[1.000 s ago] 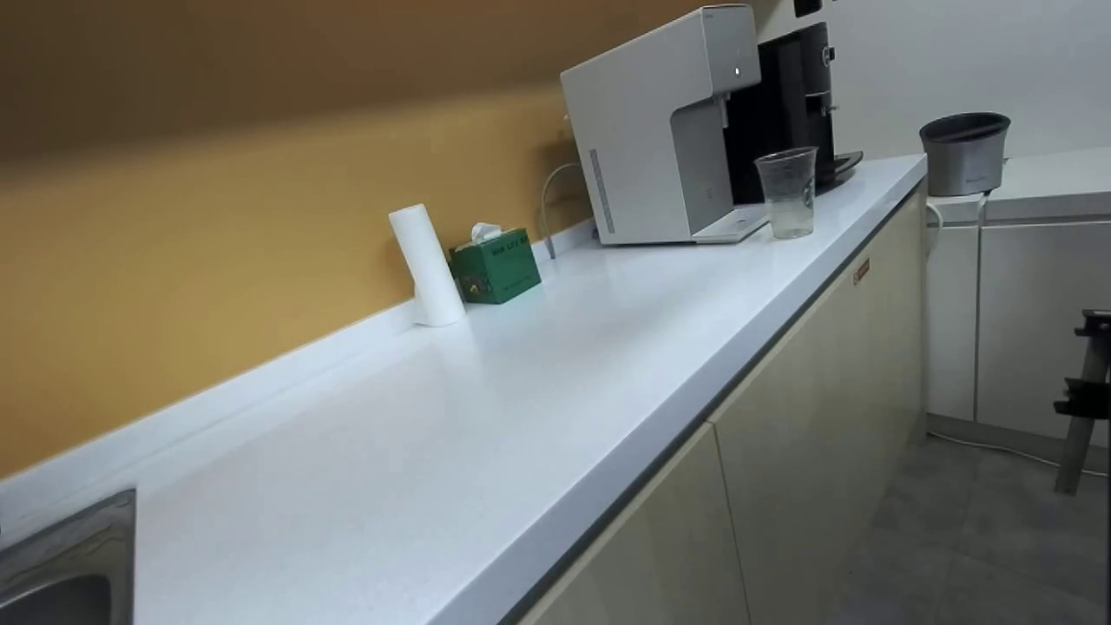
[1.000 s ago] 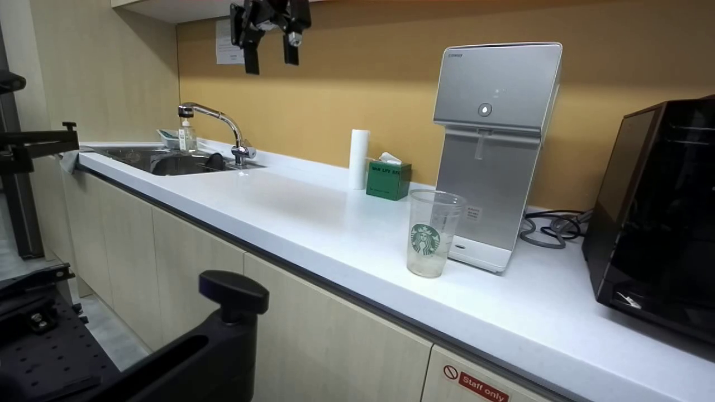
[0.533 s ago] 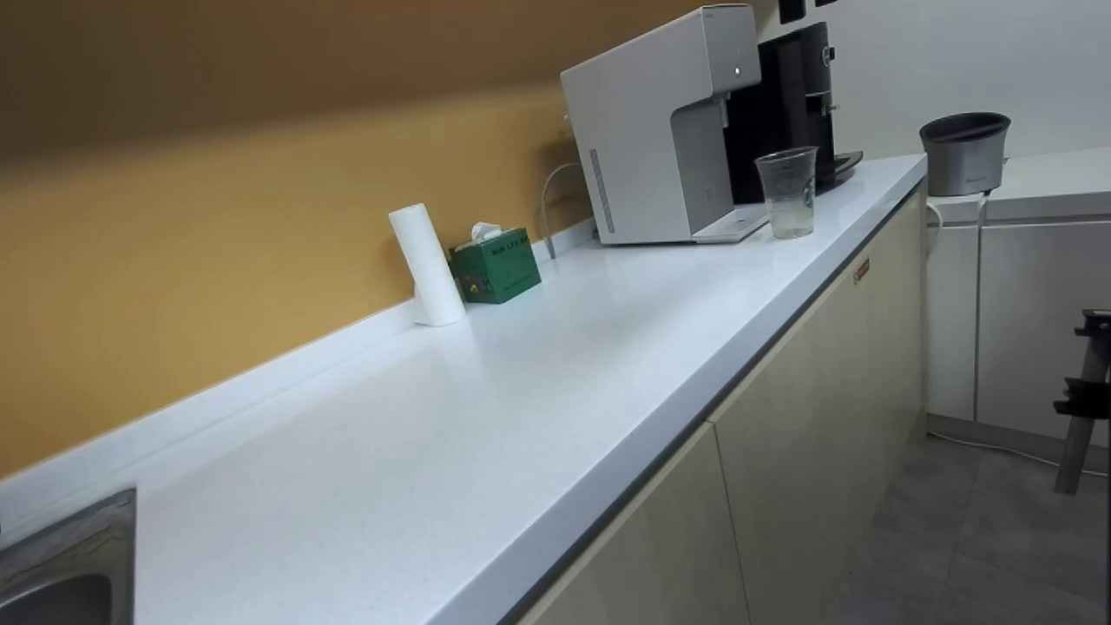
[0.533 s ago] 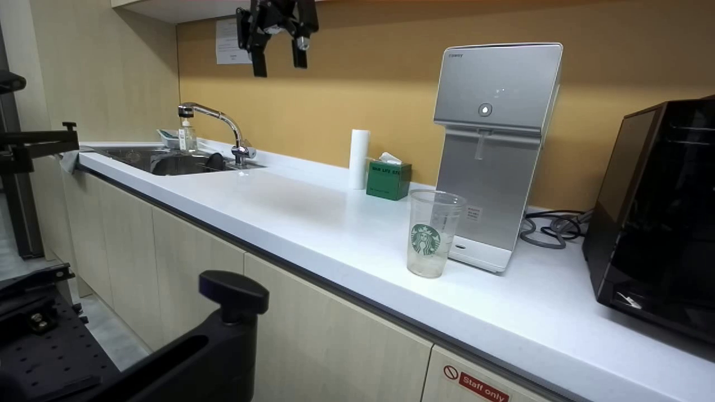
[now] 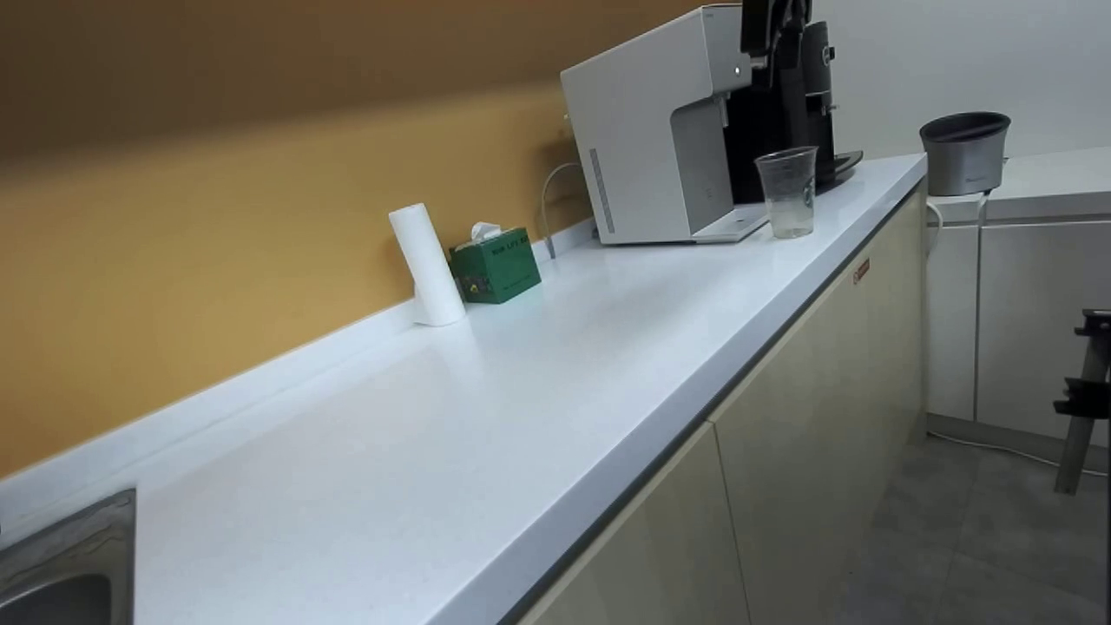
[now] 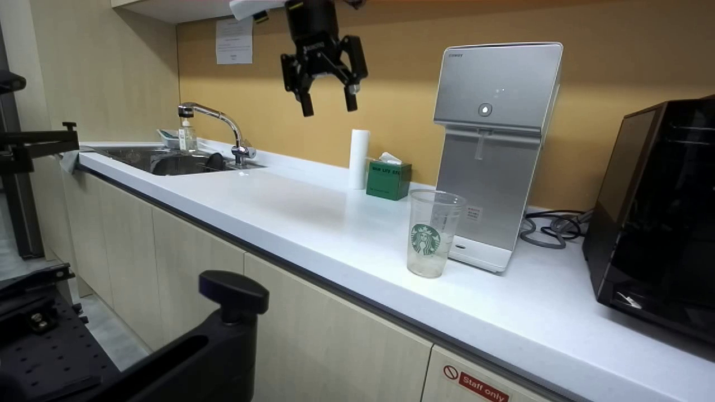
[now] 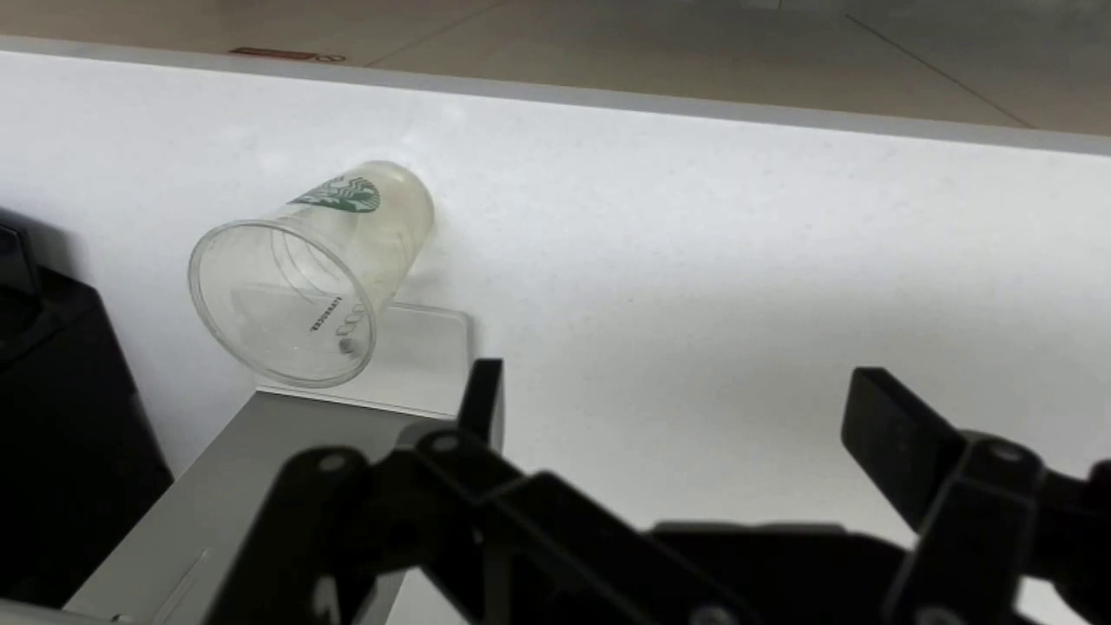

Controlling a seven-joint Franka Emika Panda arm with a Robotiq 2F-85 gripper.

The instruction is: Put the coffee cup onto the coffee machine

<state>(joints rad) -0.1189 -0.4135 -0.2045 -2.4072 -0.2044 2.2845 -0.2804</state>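
Observation:
The coffee cup, a translucent tumbler with a green logo, stands upright on the counter in both exterior views [image 5: 788,200] [image 6: 427,240]. The water dispenser [image 5: 642,148], a large boxy white-sided appliance with a grey front [image 6: 497,89], stands right behind the cup. My gripper [image 6: 329,109] is open and empty, high above the counter, left of the cup and dispenser in that view. In an exterior view it shows partly at the top edge [image 5: 762,69]. In the wrist view the cup [image 7: 391,217] lies left of the open fingers [image 7: 673,391], apart from them; the dispenser's tray [image 7: 425,347] is beside it.
The black coffee machine [image 6: 659,212] stands right of the white dispenser. A white roll [image 6: 358,162] and a green tissue box [image 6: 388,180] stand by the wall. The sink [image 6: 179,159] is at the far left. The counter's front edge [image 7: 555,95] runs close to the cup.
My gripper has moved right and down in an exterior view, closer to the dispenser and cup, and stays open. It now shows more at the top edge of an exterior view. The cup has not moved.

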